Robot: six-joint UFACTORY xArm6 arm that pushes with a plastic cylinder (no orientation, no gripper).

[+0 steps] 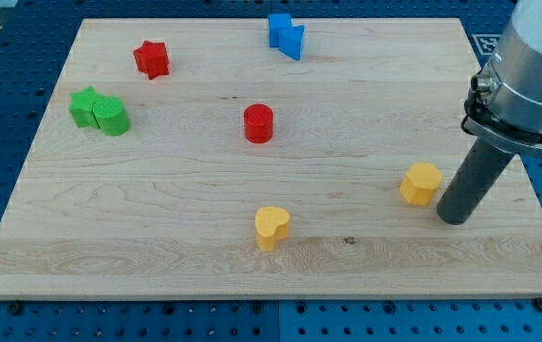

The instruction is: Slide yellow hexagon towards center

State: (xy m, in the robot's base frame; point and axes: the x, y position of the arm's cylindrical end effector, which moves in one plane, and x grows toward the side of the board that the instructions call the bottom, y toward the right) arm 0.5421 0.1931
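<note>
The yellow hexagon [421, 183] lies on the wooden board [204, 247] at the view's right, right of and below the centre. My tip [455, 217] rests on the board just right of and slightly below the hexagon, a small gap apart from it. The dark rod rises up and to the right to the grey arm body at the view's right edge.
A red cylinder [259, 123] stands near the board's centre. A yellow heart [271, 226] lies at the bottom middle. A red star [152, 59] is at top left, a green star [85, 105] and green cylinder [113, 117] at left, two blue blocks [286, 34] at top.
</note>
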